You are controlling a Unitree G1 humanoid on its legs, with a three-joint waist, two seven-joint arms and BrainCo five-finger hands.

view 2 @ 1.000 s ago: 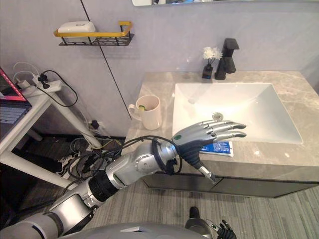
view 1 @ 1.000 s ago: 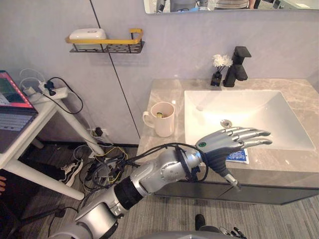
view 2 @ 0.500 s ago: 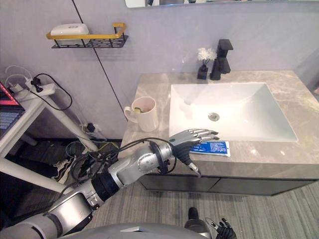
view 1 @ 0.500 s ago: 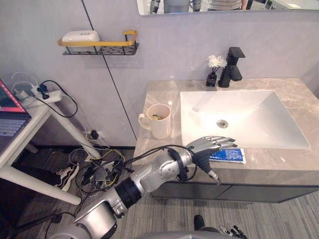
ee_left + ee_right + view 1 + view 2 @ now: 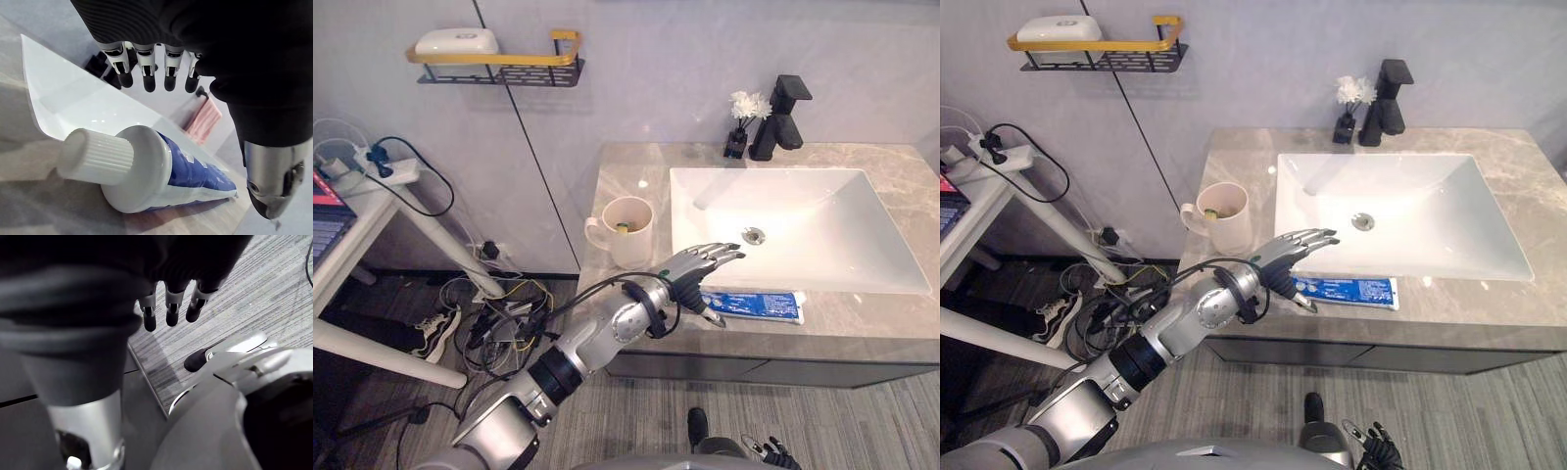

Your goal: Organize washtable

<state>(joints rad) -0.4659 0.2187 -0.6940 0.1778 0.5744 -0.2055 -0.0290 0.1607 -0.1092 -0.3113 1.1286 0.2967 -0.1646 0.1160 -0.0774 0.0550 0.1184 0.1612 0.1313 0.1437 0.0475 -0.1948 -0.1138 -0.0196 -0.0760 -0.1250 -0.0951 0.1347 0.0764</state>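
Here our left hand (image 5: 698, 268) hovers over the front strip of the marble counter (image 5: 628, 176), fingers stretched out and relaxed, thumb hanging apart from them, grasping nothing. The toothpaste tube (image 5: 759, 305) lies flat on that strip, just in front of the sink (image 5: 901, 286). Its long axis runs along the counter's front edge. Its white ribbed cap (image 5: 95, 156) points toward our left side and its flat crimped tail toward our right. The cap end sits right under our palm, between fingers and thumb, and the rest of the tube runs on past the hand to the right. We cannot tell whether the thumb touches it.

Our left hand is clearly the nearer one. Our right hand (image 5: 168, 308) hangs low by the floor with loose fingers, holding nothing. We judge that the coming grasp calls for closing across the tube near the cap. A cream mug (image 5: 629, 230) stands just to the left, a likely home for it.
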